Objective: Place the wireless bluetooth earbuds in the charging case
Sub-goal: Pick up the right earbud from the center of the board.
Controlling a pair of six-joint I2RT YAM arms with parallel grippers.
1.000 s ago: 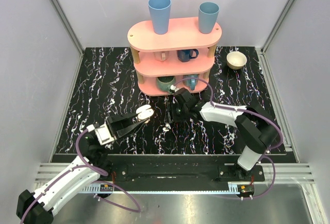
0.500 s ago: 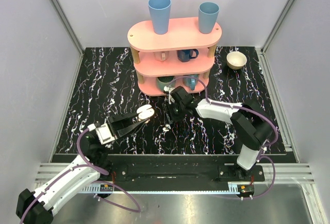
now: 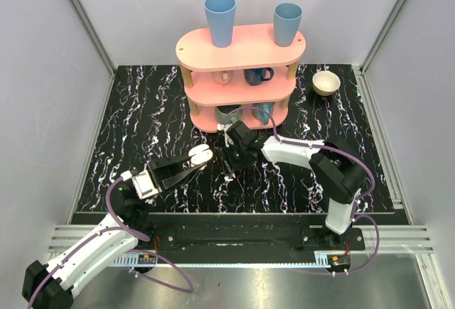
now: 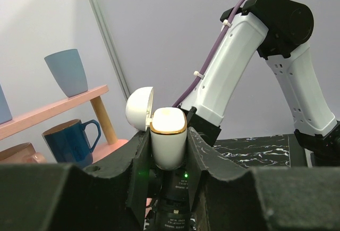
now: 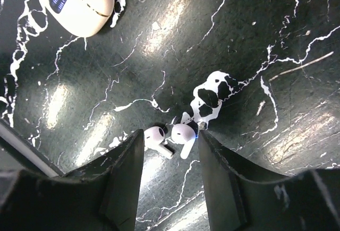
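Observation:
The charging case [image 4: 168,147] is white with a gold rim and stands upright with its lid [image 4: 140,108] swung open to the left. My left gripper [image 4: 168,133] is shut on its body and holds it above the table at centre left [image 3: 200,155]. The two earbuds [image 5: 158,137] [image 5: 184,134], small and white with short stems, lie side by side on the black marbled table [image 5: 239,40]. My right gripper [image 5: 170,135] hangs over them, open, with a finger on either side and a gap to each earbud. In the top view it sits in front of the shelf [image 3: 231,156].
The rounded white charging case with a small blue display [image 5: 74,2] is held above the table near the earbuds. The pink three-tier shelf [image 3: 242,53] holds blue cups and mugs just behind the right arm. A beige bowl [image 3: 326,82] sits at the back right.
The right arm has swung leftward, bringing its gripper nearer the left arm. The left gripper and the case have stayed put.

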